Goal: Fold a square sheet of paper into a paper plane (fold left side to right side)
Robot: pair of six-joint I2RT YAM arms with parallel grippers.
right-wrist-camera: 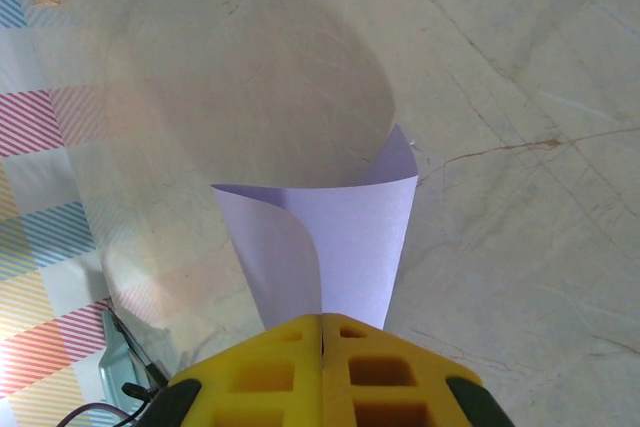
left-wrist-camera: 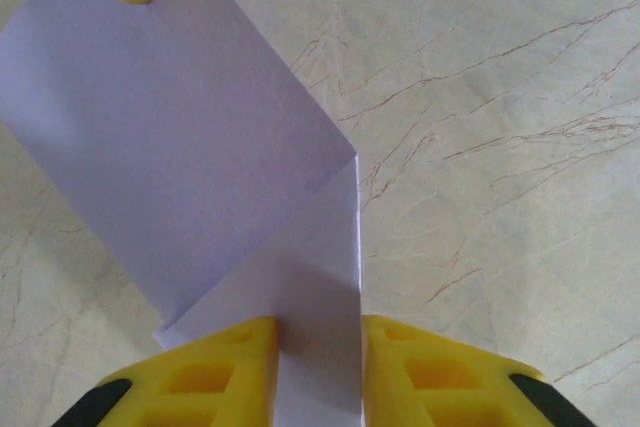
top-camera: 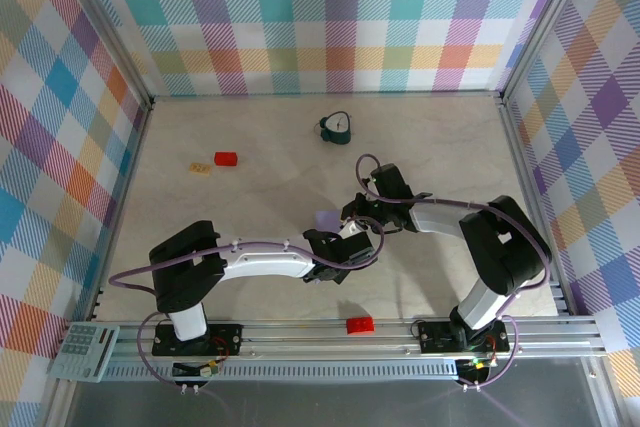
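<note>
Right gripper clamped on paper, holding it curled above table centre. Left gripper jaws apart, straddling its near edge. Looks mid left-to-right fold; next: align edges, press crease.

The left arm and right arm lie across the middle of the worktop, meeting at the curled square sheet of paper, so no straight way runs near to far there. Beyond them, a teal clock stands toward the far wall. A red block and a tan piece lie to its left. A second red block sits by the near rail. The far right is open.
</note>
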